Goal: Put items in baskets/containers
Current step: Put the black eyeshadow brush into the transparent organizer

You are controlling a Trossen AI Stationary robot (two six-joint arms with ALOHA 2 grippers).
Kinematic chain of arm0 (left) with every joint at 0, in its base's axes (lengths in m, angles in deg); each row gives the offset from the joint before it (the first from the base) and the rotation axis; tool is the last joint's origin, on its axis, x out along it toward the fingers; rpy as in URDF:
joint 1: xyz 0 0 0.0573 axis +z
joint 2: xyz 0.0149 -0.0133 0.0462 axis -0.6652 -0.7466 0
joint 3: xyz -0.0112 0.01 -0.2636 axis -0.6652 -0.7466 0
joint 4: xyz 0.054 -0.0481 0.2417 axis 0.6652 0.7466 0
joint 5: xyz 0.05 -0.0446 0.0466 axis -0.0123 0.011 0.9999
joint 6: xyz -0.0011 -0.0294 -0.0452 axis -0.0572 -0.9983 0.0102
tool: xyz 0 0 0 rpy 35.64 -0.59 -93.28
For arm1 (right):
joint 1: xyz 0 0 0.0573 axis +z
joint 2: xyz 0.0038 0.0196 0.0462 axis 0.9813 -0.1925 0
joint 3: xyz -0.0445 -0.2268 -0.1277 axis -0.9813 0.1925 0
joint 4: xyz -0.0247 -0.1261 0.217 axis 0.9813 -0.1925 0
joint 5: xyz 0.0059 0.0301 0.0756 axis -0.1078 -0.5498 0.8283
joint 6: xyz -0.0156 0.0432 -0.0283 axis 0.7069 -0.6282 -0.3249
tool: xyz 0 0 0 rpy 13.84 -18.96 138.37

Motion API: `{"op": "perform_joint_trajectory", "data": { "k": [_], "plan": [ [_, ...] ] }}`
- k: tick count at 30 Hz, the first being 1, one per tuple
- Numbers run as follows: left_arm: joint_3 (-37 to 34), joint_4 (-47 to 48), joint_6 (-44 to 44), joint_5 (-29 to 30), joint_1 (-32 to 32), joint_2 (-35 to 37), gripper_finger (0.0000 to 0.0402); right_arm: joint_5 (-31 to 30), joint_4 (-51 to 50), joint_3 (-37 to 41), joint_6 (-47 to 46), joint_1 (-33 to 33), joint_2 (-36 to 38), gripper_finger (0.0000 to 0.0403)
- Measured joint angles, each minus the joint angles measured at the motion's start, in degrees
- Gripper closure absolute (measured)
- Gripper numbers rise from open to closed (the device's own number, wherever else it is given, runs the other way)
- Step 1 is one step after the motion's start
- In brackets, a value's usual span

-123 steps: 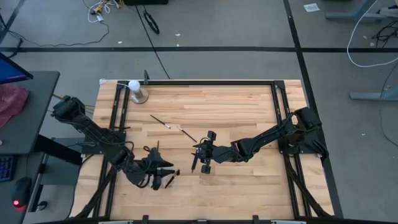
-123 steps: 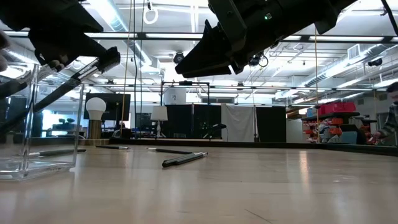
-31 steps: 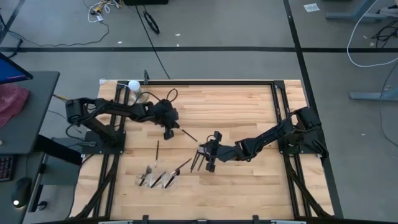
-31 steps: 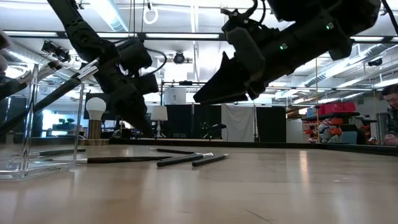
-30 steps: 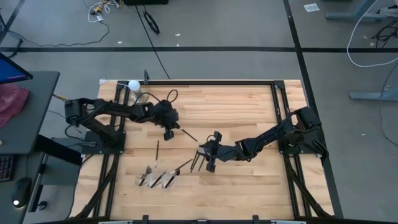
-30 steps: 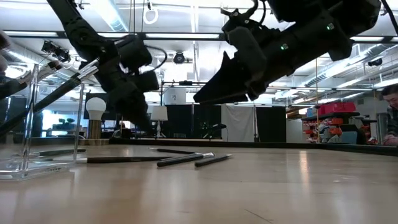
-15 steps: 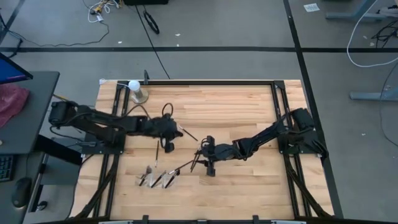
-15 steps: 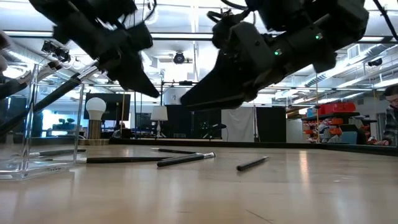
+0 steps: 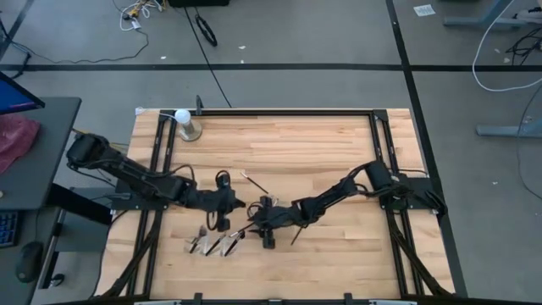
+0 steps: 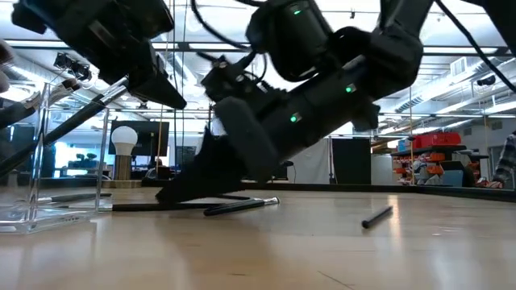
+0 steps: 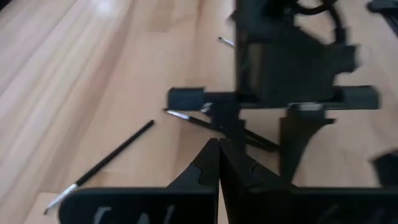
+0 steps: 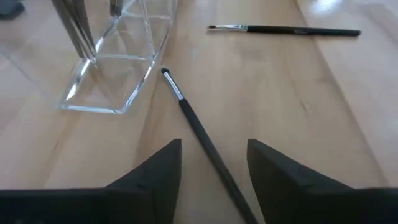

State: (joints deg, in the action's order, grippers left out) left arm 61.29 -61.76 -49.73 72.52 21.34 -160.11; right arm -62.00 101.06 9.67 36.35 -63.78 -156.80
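One brush (image 12: 199,134) lay between the right end effector's (image 12: 214,163) spread, empty fingers | step: pick-up beside organizer (image 12: 118,74) | next: close, lift | left end effector (image 11: 219,163) shut, empty.

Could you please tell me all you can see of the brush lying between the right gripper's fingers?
The brush is thin, with a long dark handle, a silvery ferrule and a small dark tip. It lies flat on the wooden table, tip toward the clear organizer but not touching it. The open right gripper straddles its handle without gripping it.
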Motion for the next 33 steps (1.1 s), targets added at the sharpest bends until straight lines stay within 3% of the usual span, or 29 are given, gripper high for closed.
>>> {"op": "perform_joint_trajectory", "data": {
  "k": [8, 17, 24, 33],
  "plan": [
    [0.0, 0.1, 0.3, 1.9, -3.4, 0.0, 0.0397, 0.1, -5.3, -3.9, 1.3, -1.2, -2.1, 0.0267],
    [0.0, 0.3, 0.2, 3.4, -4.0, 0.0, 0.0397, -2.5, -8.4, -4.0, 1.0, -2.6, -2.0, 0.0391],
    [0.0, 0.9, -1.1, 3.0, -4.0, 0.0, 0.0397, -6.2, -8.5, -3.8, -4.5, -5.2, -2.1, 0.0393],
    [0.0, 2.9, -2.6, 2.8, -4.2, 0.0, 0.0397, -16.1, -9.8, 1.6, -9.4, -5.5, 2.0, 0.0399]
  ]
}}
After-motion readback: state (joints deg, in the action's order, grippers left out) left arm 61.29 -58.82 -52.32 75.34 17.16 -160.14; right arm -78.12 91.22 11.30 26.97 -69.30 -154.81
